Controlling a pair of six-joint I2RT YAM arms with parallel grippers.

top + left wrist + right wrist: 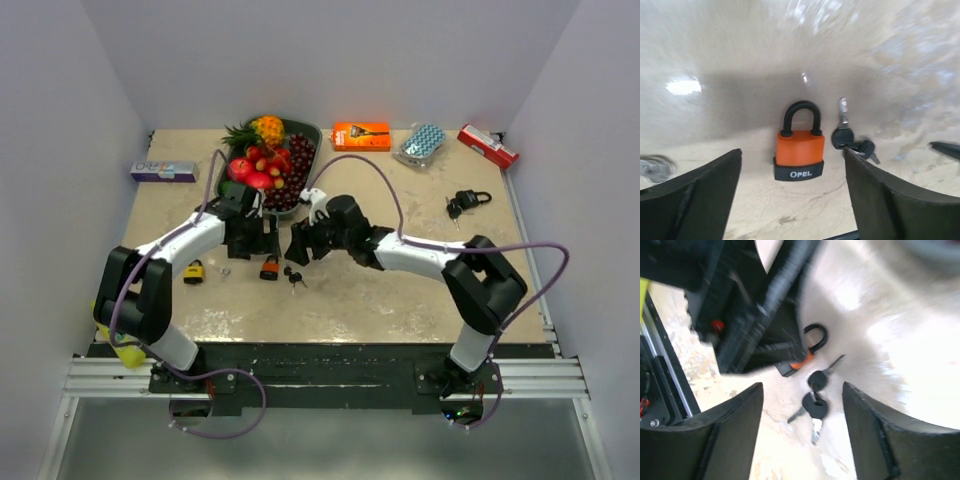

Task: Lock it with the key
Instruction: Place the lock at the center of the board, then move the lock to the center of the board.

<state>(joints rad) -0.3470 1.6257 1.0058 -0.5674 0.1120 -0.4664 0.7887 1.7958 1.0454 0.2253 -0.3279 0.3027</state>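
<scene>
An orange padlock (799, 150) with a black base marked OPEL and a black shackle lies flat on the table; it also shows in the top view (269, 268) and partly in the right wrist view (799, 362). A bunch of black-headed keys (815, 394) lies just to its right, seen too in the left wrist view (850, 140) and the top view (295, 278). My left gripper (256, 243) is open above the padlock, empty. My right gripper (302, 244) is open above the keys, empty.
A small yellow padlock (194, 271) lies to the left with a key ring (222, 270). A black padlock with keys (466, 202) lies at the right. A fruit tray (303, 135), an orange box (361, 135), a blue packet (422, 143), a red box (487, 146) and a purple box (163, 171) stand at the back.
</scene>
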